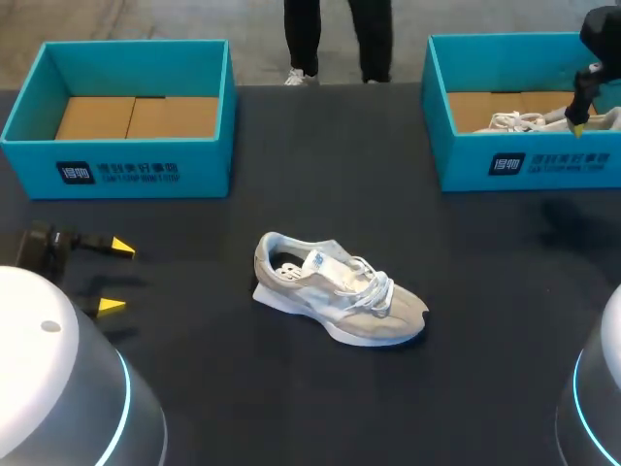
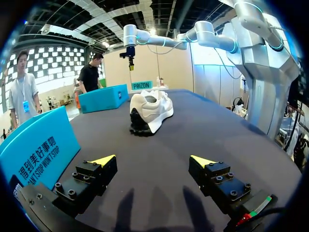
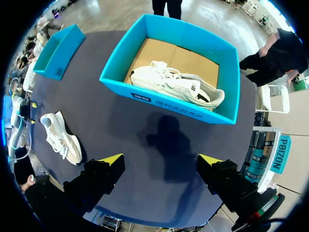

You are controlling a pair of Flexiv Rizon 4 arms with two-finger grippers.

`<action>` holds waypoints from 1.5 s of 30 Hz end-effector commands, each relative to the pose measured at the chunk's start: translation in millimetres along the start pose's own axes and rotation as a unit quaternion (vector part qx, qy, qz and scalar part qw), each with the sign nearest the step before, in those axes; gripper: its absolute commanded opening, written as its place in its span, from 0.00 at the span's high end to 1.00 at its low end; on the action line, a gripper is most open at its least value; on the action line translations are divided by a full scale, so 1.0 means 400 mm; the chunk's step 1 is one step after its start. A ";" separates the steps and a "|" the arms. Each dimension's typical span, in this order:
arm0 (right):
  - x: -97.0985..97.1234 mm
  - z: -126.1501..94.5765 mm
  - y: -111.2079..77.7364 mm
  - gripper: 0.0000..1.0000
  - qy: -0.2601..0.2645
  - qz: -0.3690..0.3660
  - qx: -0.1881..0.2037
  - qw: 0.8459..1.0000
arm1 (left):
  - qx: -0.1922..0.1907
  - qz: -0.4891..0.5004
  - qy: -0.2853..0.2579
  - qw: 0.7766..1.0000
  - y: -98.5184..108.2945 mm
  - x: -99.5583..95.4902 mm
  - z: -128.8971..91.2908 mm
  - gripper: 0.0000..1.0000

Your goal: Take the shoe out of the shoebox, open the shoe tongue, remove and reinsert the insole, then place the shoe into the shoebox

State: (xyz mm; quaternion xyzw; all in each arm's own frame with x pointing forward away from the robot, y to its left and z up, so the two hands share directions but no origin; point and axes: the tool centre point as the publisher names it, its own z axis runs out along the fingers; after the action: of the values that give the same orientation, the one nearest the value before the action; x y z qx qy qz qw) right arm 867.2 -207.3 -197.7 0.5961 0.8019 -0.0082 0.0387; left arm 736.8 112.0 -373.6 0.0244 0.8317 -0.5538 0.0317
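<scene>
**Sneaker on table, 2 boxes behind**

Grey-white laced sneaker [image 1: 339, 290] sits upright mid black table [image 1: 466, 388]. Teal cardboard left shoebox [image 1: 116, 167] has a brown floor; the matching right shoebox [image 1: 529, 163] holds a white shoe [image 1: 512, 121]. Left gripper [image 1: 116, 278] is spread wide, and right gripper [image 1: 579, 121] hangs over the right shoebox.

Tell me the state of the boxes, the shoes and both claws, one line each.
Left shoebox: open, empty.
Right shoebox: open, one shoe inside.
Table shoe: outside the boxes, upright on its sole.
Boxed shoe: lying in the right shoebox.
Left claw: open, empty.
Right claw: open, empty.

Two teal shoeboxes [image 1: 146, 170] [image 1: 563, 160] and two pale shoes [image 1: 335, 289] [image 3: 174, 84].
</scene>
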 end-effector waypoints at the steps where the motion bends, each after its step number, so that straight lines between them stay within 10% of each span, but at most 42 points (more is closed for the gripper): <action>1: 0.001 0.001 0.001 0.00 -0.001 0.001 0.000 1.000 | -0.001 0.000 -0.001 1.000 -0.001 0.002 0.001 0.00; 34: 0.001 0.001 0.001 0.00 -0.001 0.001 0.000 1.000 | 0.001 -0.015 -0.016 1.000 -0.052 -0.034 0.085 0.00; 45: 0.001 0.001 0.001 0.00 -0.001 0.001 0.000 1.000 | 0.009 -0.002 0.061 0.998 -0.076 -0.078 0.142 0.00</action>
State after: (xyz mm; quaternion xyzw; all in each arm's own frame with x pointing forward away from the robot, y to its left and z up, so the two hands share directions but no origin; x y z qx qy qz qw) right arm 867.2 -207.3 -197.7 0.5961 0.8019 -0.0082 0.0387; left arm 753.8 50.6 -363.4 0.0362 0.8262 -0.5622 0.0067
